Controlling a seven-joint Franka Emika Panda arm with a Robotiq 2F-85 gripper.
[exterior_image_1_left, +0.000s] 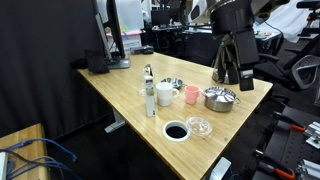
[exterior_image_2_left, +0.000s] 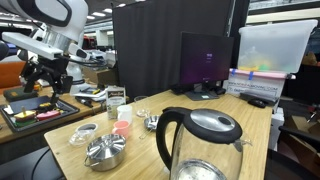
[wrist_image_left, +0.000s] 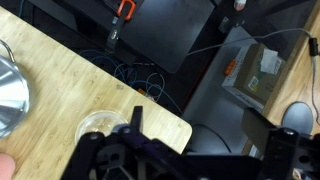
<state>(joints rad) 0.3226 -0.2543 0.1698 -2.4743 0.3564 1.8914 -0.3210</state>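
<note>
My gripper (exterior_image_1_left: 232, 76) hangs open and empty above the far corner of the wooden table (exterior_image_1_left: 130, 85); an exterior view shows it high at the left (exterior_image_2_left: 45, 82). In the wrist view the gripper (wrist_image_left: 200, 138) spans the table's corner, one finger (wrist_image_left: 135, 124) over the wood and the other over the floor. Nearest below is a small clear glass dish (wrist_image_left: 100, 123), seen in both exterior views (exterior_image_1_left: 199, 126) (exterior_image_2_left: 85, 132). A lidded silver pot (exterior_image_1_left: 219, 98) (exterior_image_2_left: 105, 152) (wrist_image_left: 10, 90) stands close by. Nothing is touched.
A pink cup (exterior_image_1_left: 191, 94) (exterior_image_2_left: 123, 128), a white mug (exterior_image_1_left: 165, 95), a metal bowl (exterior_image_1_left: 172, 84) and a tall carton (exterior_image_1_left: 150, 95) share the table. A round cable hole (exterior_image_1_left: 176, 131) sits near the front. A glass kettle (exterior_image_2_left: 200, 145) fills one foreground. Cables and a box (wrist_image_left: 255, 75) lie on the floor.
</note>
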